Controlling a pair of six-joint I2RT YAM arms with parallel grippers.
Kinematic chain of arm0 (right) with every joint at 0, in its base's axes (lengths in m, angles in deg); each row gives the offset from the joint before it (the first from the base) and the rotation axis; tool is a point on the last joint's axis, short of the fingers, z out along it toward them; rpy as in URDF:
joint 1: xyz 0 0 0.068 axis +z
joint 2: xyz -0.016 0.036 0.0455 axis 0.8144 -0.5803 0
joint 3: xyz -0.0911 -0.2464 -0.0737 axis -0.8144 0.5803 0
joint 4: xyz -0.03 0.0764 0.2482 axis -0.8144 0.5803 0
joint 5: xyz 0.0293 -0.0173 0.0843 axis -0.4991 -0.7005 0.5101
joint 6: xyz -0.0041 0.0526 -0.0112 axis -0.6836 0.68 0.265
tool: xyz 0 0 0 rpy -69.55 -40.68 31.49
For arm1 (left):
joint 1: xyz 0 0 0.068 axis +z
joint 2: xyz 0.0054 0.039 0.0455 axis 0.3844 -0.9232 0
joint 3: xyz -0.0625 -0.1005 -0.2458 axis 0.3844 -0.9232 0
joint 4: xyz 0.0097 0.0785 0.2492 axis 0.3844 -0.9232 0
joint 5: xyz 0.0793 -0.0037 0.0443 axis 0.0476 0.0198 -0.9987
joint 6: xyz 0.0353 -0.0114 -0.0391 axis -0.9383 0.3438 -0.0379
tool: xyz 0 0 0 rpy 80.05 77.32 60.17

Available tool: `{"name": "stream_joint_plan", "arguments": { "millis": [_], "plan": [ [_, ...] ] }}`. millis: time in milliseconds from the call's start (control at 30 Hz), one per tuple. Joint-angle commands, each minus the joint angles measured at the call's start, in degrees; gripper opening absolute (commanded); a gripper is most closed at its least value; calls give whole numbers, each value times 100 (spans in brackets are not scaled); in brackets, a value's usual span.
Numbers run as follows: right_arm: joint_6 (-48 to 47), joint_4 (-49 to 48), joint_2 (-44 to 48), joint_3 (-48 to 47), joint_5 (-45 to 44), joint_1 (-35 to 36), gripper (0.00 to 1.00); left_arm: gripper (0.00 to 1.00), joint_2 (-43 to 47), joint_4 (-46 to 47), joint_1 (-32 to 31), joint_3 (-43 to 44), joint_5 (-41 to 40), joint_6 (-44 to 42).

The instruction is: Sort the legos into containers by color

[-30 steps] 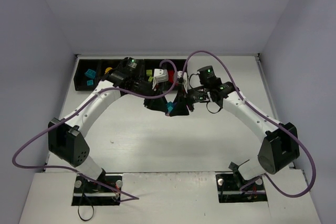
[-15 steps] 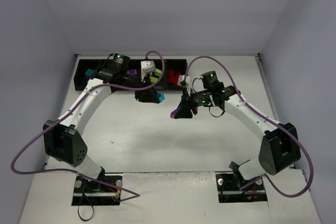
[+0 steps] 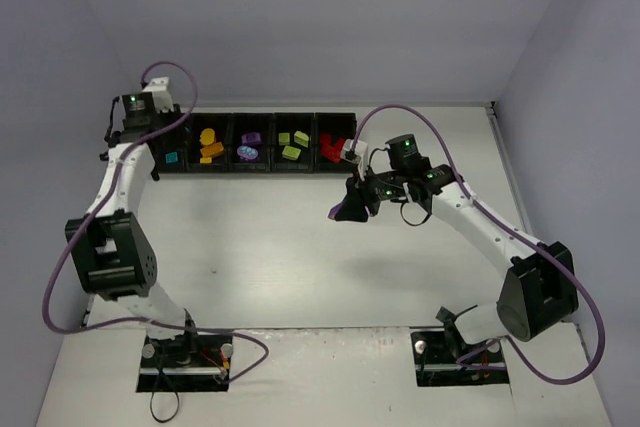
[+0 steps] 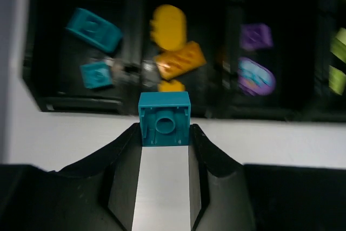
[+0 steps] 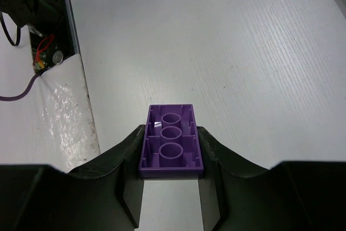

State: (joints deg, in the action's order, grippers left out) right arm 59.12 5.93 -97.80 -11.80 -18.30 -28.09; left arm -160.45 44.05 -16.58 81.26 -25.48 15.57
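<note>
By my reading this sort is nearly finished. The row of bins (image 3: 272,170) at the far side of the table (image 3: 300,277) already holds colour-matched loads: from the left, teal, orange, purple, lime green and red. In the overhead view I can find no brick lying loose on the tabletop, so what is left appears to be the two pieces in hand. My left gripper (image 4: 164,136) is clamped on a teal brick (image 4: 164,117), its underside toward the wrist camera. Overhead, that wrist sits at the far left end of the row, by the teal bin. The wrist view looks onto the teal and orange bins, with the brick lined up just right of the wall between them. I cannot tell from these views whether it hangs over the teal bin or just short of its front wall. I would want it brought toward the teal side and confirmed above the teal pieces (image 4: 93,28) lying in there before letting go. My right gripper (image 5: 171,139) is pinching a purple brick (image 5: 171,152) by its long sides, hollow underside toward the camera, above bare table just in front of the red end of the row. The purple bin is the middle one, two along to the left, so that brick has the longer trip. Two drops, I judge, and the job is done, unless something is hidden behind the arms.
</note>
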Motion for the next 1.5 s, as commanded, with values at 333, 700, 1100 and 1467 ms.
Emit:
{"name": "stream_joint_plan", "arguments": {
  "millis": [333,700,1100,1467],
  "plan": [
    [270,-425,240,-258,-137,2,0,15,-2257,362,663,2152,-1449,432],
    [314,-443,90,-398,-155,2,0,53,-2355,221,707,2373,-1379,221],
    [700,-1267,-797,-1258,-919,291,0,59,-89,-253,620,818,-579,1090],
    [692,-2138,-3345,-4042,-2115,731,0,63,2100,-1773,-127,-325,-386,1161]
  ]
}}
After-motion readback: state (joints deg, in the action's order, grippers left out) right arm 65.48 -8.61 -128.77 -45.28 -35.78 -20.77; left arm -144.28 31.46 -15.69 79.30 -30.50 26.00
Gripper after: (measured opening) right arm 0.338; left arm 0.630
